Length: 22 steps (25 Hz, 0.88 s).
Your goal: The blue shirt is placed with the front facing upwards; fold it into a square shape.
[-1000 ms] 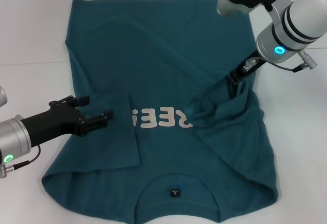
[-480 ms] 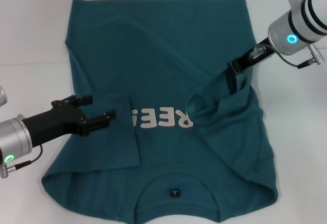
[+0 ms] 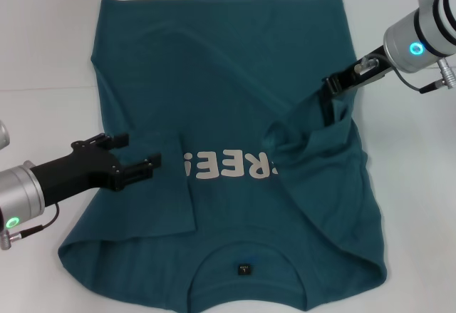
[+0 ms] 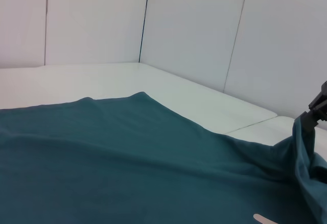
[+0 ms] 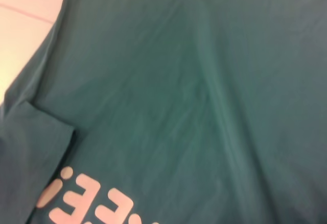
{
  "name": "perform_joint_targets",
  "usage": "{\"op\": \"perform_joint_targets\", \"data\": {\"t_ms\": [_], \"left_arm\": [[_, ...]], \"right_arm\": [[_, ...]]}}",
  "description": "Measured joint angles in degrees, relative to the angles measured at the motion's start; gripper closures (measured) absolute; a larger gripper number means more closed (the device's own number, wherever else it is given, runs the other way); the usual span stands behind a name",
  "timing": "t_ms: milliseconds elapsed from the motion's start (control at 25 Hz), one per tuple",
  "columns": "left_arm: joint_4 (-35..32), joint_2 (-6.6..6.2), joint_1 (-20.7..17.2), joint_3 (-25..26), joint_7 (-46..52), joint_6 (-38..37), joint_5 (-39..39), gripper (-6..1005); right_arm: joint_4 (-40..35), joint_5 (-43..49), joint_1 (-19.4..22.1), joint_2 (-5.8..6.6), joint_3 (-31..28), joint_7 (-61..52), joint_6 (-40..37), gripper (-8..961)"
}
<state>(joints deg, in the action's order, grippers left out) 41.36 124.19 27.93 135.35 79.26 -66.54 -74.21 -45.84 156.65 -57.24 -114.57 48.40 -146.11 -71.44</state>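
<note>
The right gripper (image 3: 332,93) is clamped on a bunch of cloth from the blue shirt (image 3: 214,78), near the shirt's right side, and holds that bunch lifted off the table (image 3: 43,42); the cloth hangs from its fingers in a loose fold that drapes down toward the white letters (image 3: 224,165) on the chest; in the left wrist view the same gripper (image 4: 311,117) shows far off at the edge, with teal cloth pulled up to it. The left gripper (image 3: 139,154) lies low over the shirt's left side, right above the folded-in left sleeve (image 3: 167,185), with its fingers apart and nothing between them. The shirt is spread front up across the white table, the hem on the far side and the collar with its small dark label (image 3: 244,268) nearest the robot; the right wrist view shows only teal cloth, part of the lettering (image 5: 92,203) and a strip of the table.
</note>
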Motion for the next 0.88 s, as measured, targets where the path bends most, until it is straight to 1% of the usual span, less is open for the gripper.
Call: {"op": "perform_joint_targets", "data": {"t_ms": [160,280,360,480,560,800,880], "left_arm": [[-0.03,0.00,-0.12,0.00,-0.07,-0.04,0.01,169],[-0.05,0.00,-0.16,0.00,-0.08,-0.17,0.03,169],[-0.06,0.00,-0.16,0.00,-0.08,-0.54,0.03,169],[0.00,0.00,-0.16,0.00,-0.08,-1.01,0.04,169],[0.04,0.00,-0.16,0.01,-0.08,-1.05,0.04,169],[0.28,0.00,-0.44,0.17,-0.08,-1.57,0.03,169],[0.31,0.00,-0.48,0.31,-0.08,-1.59,0.03,169]], "right_arm": [[1.22,-1.45,0.13,0.43,-0.33,0.16,0.36,953],[1.79,-1.56,0.24,0.45,0.13,0.25,1.15,954],[2.01,-1.48,0.30,0.11,0.85,0.62,1.83,954],[1.66,-1.05,0.30,-0.76,2.52,0.95,2.53,916],[1.36,-0.98,0.30,-1.09,3.08,0.96,2.65,891],[0.96,-0.90,0.29,-1.24,4.13,0.83,3.15,815],[0.22,-0.98,0.52,-1.29,4.15,0.85,3.34,587]]}}
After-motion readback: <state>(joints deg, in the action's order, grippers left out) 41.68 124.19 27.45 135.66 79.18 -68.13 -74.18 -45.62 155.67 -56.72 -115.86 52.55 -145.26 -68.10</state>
